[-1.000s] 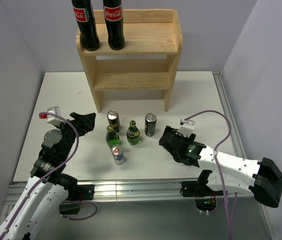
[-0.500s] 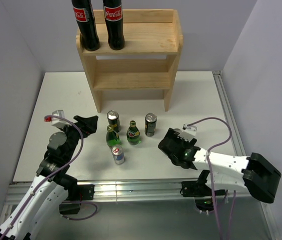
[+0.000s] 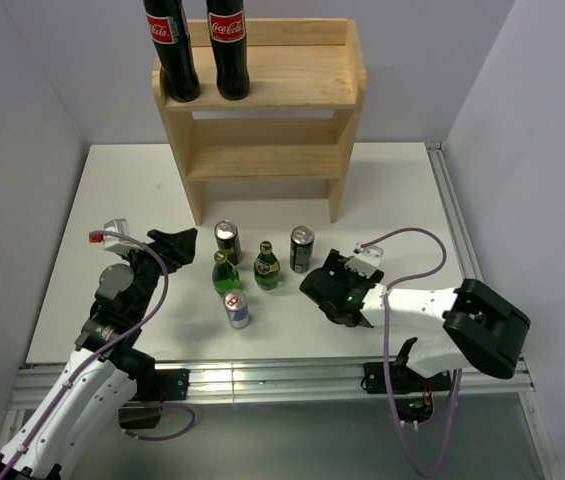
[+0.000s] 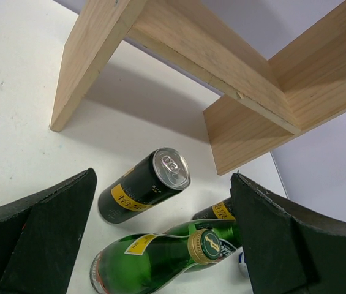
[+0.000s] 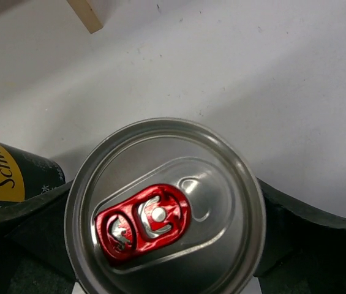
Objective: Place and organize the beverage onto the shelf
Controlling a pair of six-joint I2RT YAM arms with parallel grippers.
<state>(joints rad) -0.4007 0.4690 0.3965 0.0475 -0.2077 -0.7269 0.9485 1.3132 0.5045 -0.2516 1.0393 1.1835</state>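
Arm links (image 3: 72, 395): white shells, black joints
Cables (image 3: 394, 330): pale purple, looping
Fingers (image 4: 35, 236): broad, matte black
Right wrist (image 3: 347, 292): green light

White table (image 3: 112, 190) — grey walls (image 3: 22, 90) and aluminium rail (image 3: 262, 375)

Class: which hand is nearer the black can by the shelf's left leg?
Left. The left hand sits left of the black can; the right hand is farther, to its right.
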